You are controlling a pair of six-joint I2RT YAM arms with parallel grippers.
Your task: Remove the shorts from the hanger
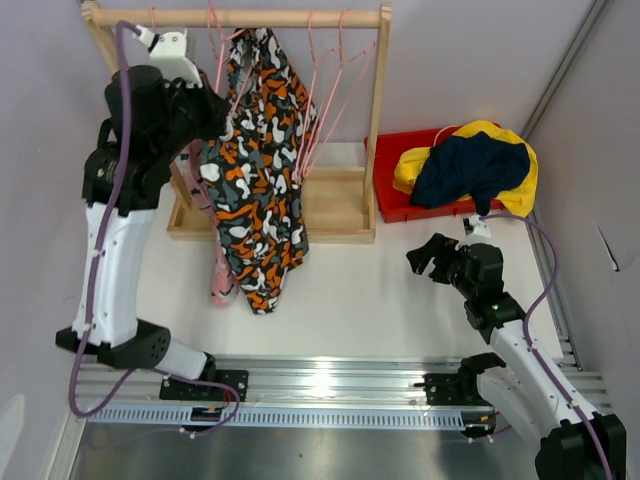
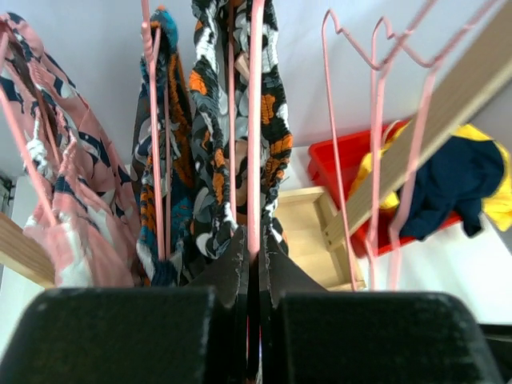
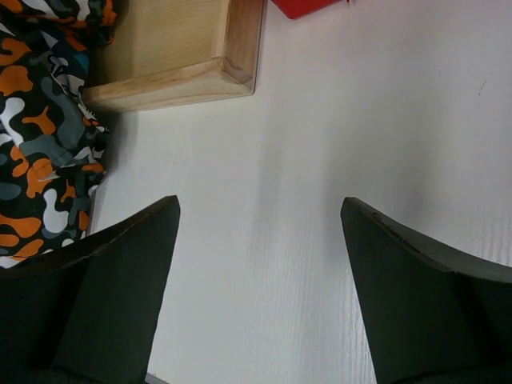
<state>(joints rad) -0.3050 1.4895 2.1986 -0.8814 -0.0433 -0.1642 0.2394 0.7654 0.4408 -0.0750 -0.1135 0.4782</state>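
Note:
The orange-black-white camouflage shorts (image 1: 255, 170) hang on a pink hanger (image 2: 255, 120) from the wooden rack's rod (image 1: 240, 17). My left gripper (image 2: 255, 236) is shut on that hanger's wire beside the upper part of the shorts; in the top view it (image 1: 215, 112) is raised at the shorts' left side. The blue-orange patterned shorts (image 2: 164, 160) and the pink shorts (image 2: 72, 192) hang to its left. The yellow shorts (image 1: 505, 140) and navy shorts (image 1: 465, 170) lie in the red bin (image 1: 395, 205). My right gripper (image 1: 425, 258) is open and empty over the table, with the camouflage shorts (image 3: 40, 144) at its left.
Several empty pink hangers (image 1: 325, 90) hang on the rod's right half. The rack's wooden base (image 1: 335, 215) and right post (image 1: 378, 90) stand between the shorts and the bin. The base corner (image 3: 176, 56) lies ahead of my right gripper.

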